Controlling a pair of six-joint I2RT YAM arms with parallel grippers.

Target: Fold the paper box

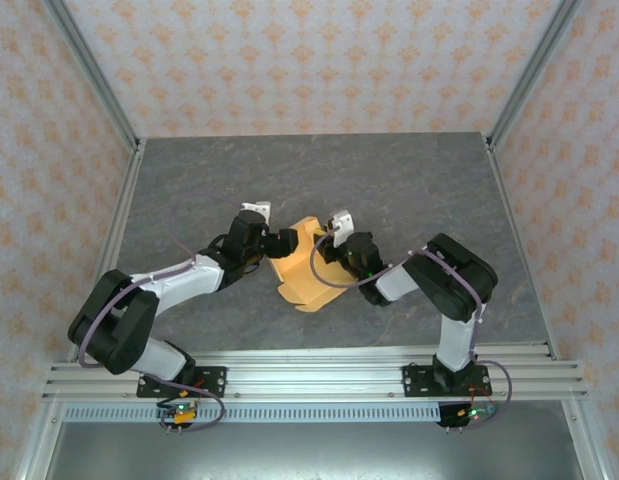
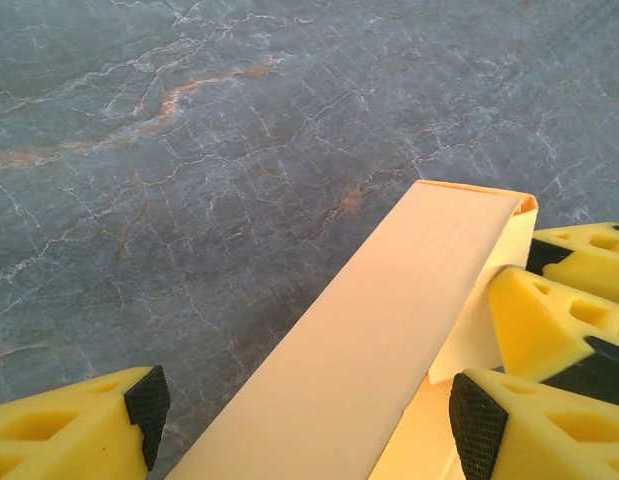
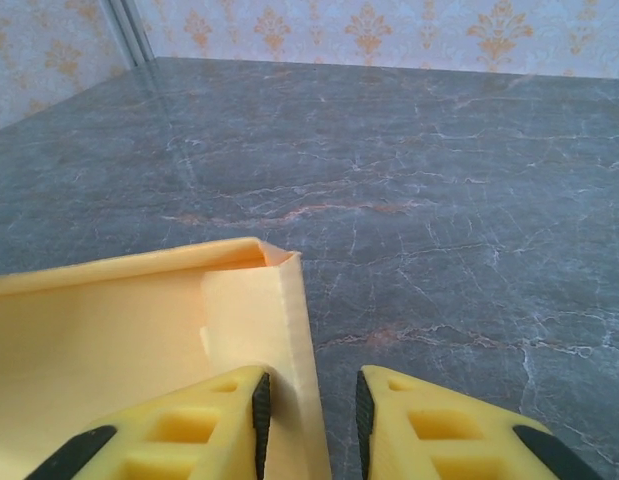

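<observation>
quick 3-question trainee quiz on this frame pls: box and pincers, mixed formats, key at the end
1. True or false: the paper box lies as a fully flat sheet.
2. Whose jaws stand wider apart? A) left pincer B) right pincer
3. Fill in: each pincer has one jaw on either side of a raised ___ of the box.

Key: 1 false; 2 A; 3 wall
</observation>
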